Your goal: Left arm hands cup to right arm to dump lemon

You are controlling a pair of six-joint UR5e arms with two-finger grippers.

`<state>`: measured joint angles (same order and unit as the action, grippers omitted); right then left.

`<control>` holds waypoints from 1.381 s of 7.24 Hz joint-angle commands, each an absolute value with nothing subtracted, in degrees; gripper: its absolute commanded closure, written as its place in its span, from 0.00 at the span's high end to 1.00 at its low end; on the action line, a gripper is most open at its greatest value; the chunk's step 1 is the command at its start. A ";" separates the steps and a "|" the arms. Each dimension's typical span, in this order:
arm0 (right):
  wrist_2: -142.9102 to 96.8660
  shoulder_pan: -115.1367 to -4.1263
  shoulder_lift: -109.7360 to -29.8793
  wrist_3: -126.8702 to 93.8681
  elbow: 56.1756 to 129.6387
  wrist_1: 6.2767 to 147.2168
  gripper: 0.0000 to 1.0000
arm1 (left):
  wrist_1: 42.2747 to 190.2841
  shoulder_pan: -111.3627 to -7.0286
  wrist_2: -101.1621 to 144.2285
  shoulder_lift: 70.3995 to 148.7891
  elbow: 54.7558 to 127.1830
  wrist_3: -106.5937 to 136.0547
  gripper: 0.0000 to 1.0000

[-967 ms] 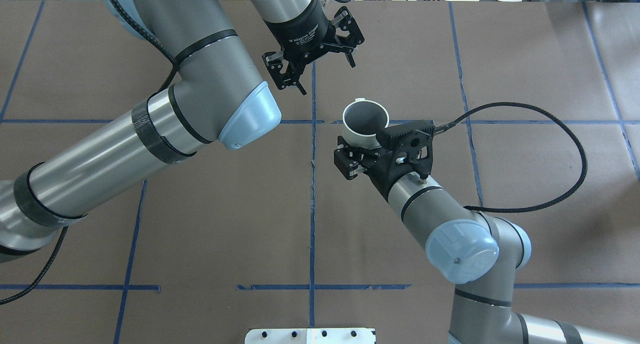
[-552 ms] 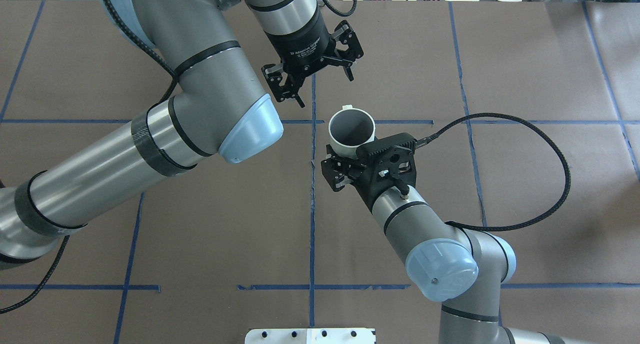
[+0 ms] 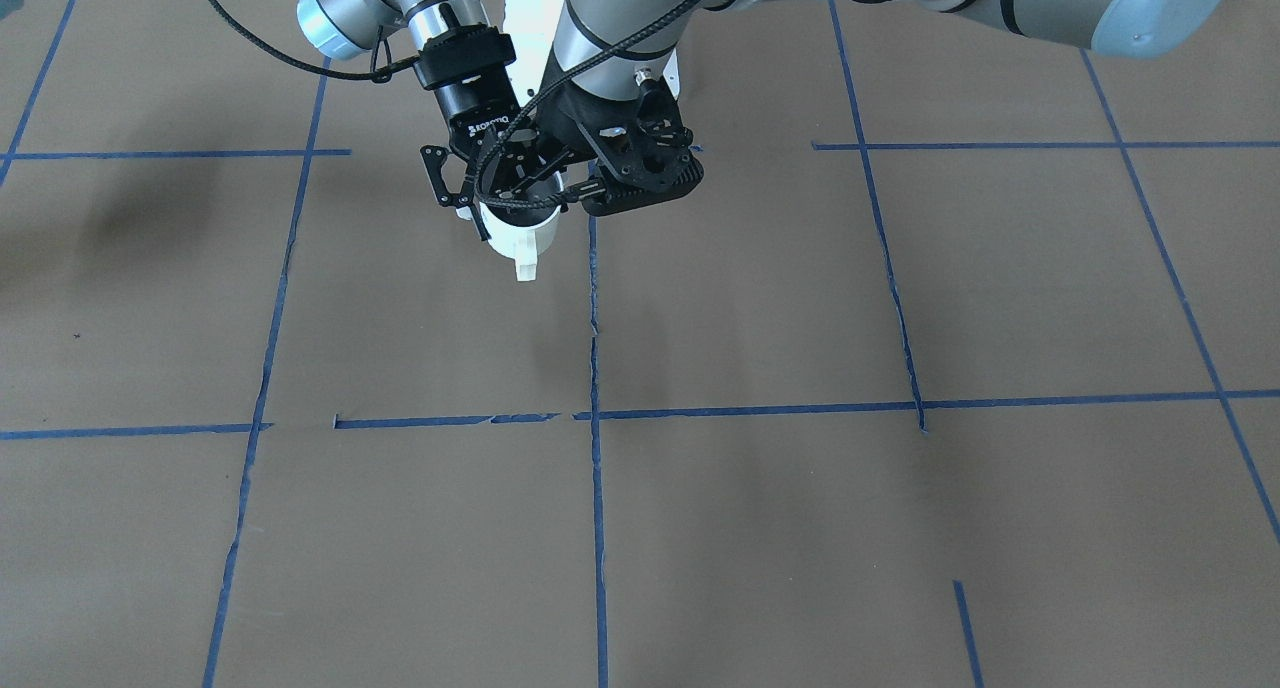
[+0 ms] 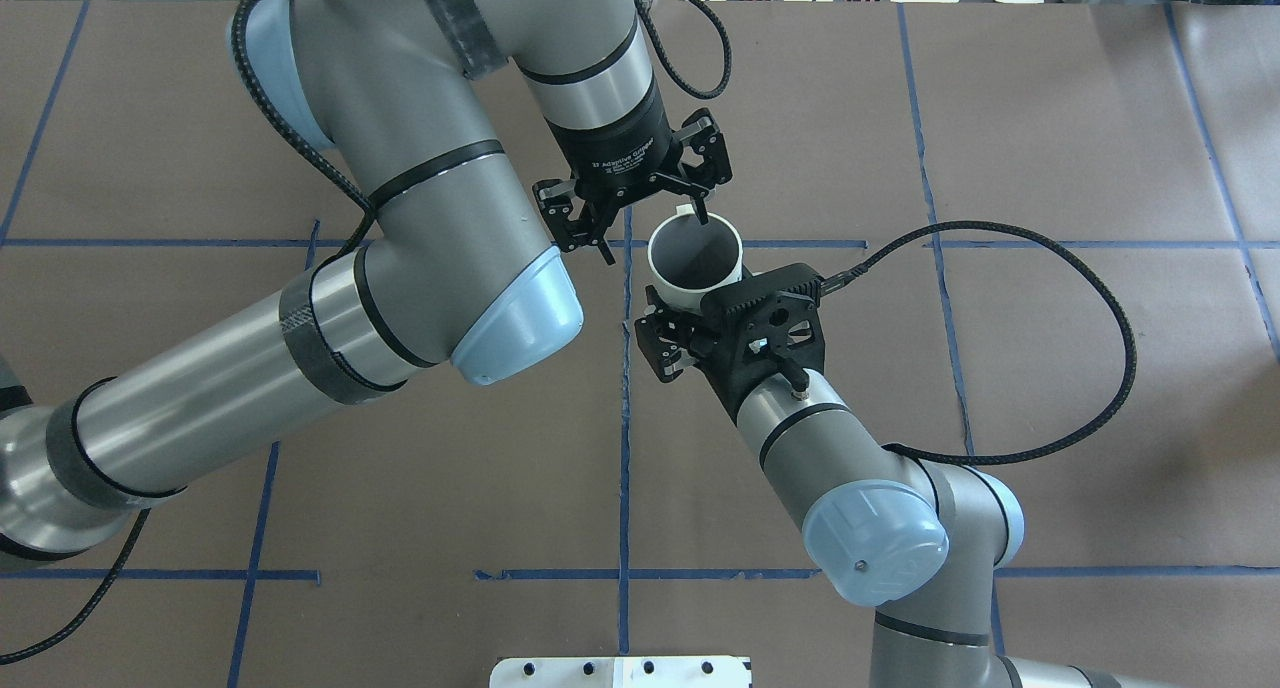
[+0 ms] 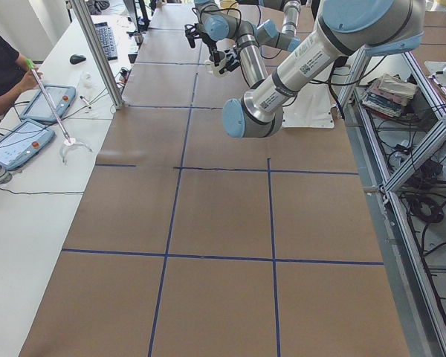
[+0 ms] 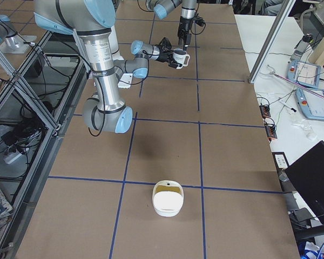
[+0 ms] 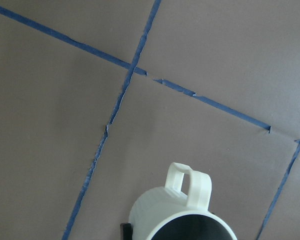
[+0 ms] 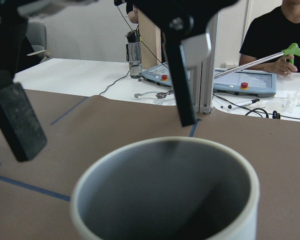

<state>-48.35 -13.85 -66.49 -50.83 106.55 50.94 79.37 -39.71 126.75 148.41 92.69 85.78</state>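
**Surroundings.** A white container (image 6: 167, 200), olive-yellow showing at one end, sits on the table toward the robot's right end, well apart from both arms. A braided cable (image 4: 1125, 308) loops out from the wrist of the right arm (image 4: 860, 488).

**Obstructions.**
- From overhead, a black camera mount (image 4: 770, 318) on that wrist hides the cup's lower wall.
- The elbow of the left arm (image 4: 400, 218) covers a wide patch of table.
- In the front view, the left wrist's black housing (image 3: 640, 158) overlaps the cup's mouth.

**Surface, room.** The table (image 4: 1050, 118) is covered in brown paper gridded with blue tape (image 3: 596, 528). A white bench (image 5: 30, 223) runs along the operators' side. It carries pendants (image 8: 242, 82) with red buttons, a water bottle (image 8: 134, 50) and an aluminium post (image 5: 97, 52). An operator (image 8: 282, 30) in black holds a green-handled stick.

**Cup** (image 4: 693, 256). Off-white with a grey inside, its loop handle turned toward the operators. It is upright and held above the table, close to a crossing of tape lines.
- The right gripper (image 4: 688, 306) pinches it low on the wall from the robot's side.
- The left gripper (image 4: 652, 236) points straight down with its jaws spread wide. One fingertip is just over the rim beside the handle; the other is outside the wall, apart from it.
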 commanded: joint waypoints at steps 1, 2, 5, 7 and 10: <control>-48.08 -13.80 -66.36 -50.27 106.52 50.98 0.45 | 78.75 -38.15 125.43 148.27 92.29 85.08 0.83; -48.08 -13.80 -66.27 -50.27 106.52 50.98 0.45 | 78.66 -37.71 125.42 148.27 92.20 85.08 0.75; -47.99 -13.62 -66.36 -50.27 106.52 50.98 0.53 | 78.49 -37.71 125.42 147.84 92.46 85.08 0.01; -48.08 -13.54 -66.88 -50.27 106.09 50.80 1.00 | 77.18 -37.79 125.42 147.22 93.16 85.08 0.00; -44.83 -11.17 -66.88 -50.36 102.76 50.28 1.00 | 75.50 -38.23 125.42 147.30 96.14 85.08 0.00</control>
<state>-46.02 -12.09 -66.90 -50.33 104.56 50.61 75.96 -37.96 125.42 147.23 94.85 85.08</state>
